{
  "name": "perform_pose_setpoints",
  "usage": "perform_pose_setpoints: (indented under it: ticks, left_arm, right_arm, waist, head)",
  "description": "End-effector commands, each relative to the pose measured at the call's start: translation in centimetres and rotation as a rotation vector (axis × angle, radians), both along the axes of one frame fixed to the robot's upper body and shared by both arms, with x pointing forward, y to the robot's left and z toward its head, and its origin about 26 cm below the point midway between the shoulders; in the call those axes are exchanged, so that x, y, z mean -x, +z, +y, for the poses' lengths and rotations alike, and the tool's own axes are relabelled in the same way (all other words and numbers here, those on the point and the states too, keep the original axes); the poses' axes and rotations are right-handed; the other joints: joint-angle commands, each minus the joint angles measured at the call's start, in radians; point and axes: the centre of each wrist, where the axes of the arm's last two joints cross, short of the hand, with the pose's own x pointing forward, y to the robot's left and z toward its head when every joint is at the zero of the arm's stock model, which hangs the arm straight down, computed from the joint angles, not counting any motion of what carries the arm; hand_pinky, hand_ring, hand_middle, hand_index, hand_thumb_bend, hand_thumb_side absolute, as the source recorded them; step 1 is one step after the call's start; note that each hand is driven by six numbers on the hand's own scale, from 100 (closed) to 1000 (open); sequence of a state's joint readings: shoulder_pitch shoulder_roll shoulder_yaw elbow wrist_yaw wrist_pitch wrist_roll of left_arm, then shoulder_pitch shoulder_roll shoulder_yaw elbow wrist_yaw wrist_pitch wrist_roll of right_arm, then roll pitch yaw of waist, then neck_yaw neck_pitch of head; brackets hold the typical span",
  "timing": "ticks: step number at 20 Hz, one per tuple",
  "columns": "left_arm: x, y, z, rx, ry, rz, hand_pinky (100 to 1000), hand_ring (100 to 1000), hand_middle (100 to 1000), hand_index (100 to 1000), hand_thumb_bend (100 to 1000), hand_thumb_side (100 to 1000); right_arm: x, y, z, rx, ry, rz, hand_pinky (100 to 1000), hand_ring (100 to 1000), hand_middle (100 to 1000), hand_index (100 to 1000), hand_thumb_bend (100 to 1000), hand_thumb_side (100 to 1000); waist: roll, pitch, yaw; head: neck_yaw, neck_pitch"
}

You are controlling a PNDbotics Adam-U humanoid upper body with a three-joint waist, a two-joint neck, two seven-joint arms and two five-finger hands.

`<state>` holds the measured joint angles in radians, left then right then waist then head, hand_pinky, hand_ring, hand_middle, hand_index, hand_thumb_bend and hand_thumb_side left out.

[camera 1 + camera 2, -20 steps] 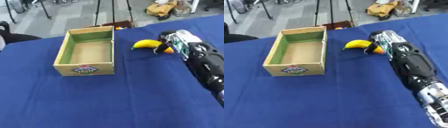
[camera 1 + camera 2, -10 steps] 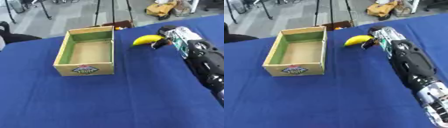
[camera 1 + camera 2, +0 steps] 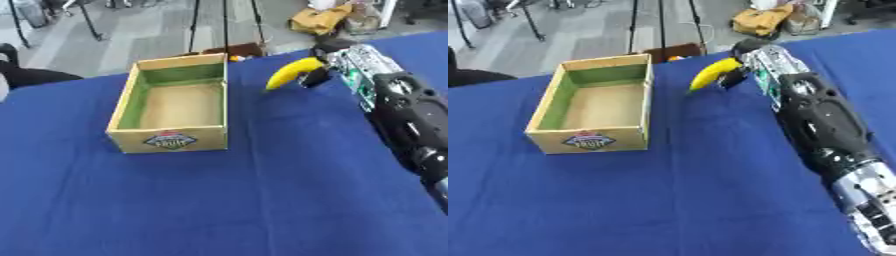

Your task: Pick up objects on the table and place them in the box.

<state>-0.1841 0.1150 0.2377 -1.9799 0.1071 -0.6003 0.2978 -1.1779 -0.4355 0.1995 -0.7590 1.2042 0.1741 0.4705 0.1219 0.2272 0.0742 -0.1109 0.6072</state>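
While my right hand [image 3: 325, 65] clamped the banana [image 3: 290, 73] above the blue cloth [image 3: 262, 200], right of the box [image 3: 171, 102], grey floor lay beyond the table.

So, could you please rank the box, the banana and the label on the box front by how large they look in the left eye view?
1. Box
2. Banana, held in the right hand
3. Label; close to the banana, so that order is unsure.
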Motion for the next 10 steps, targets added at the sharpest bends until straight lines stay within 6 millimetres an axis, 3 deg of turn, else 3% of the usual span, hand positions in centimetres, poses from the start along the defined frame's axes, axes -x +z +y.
perform_pose_setpoints:
  ticks: [1, 10]
  left_arm:
    - [0.2, 0.9, 0.2, -0.025, -0.002, -0.030, 433, 859, 865, 790, 100, 976]
    - [0.2, 0.9, 0.3, -0.029, -0.004, -0.028, 433, 858, 864, 790, 100, 976]
  right_arm:
    - [0.6, 2.9, 0.2, 0.028, 0.017, -0.097, 619, 848, 509, 525, 100, 544]
    - [1.8, 5.4, 1.7, 0.057, 0.069, -0.223, 602, 832, 482, 497, 100, 531]
  waist:
    - [-0.006, -0.024, 0.000]
    - [-0.005, -0.031, -0.001]
  head:
    - [0.000, -0.010]
    - [-0.002, -0.012]
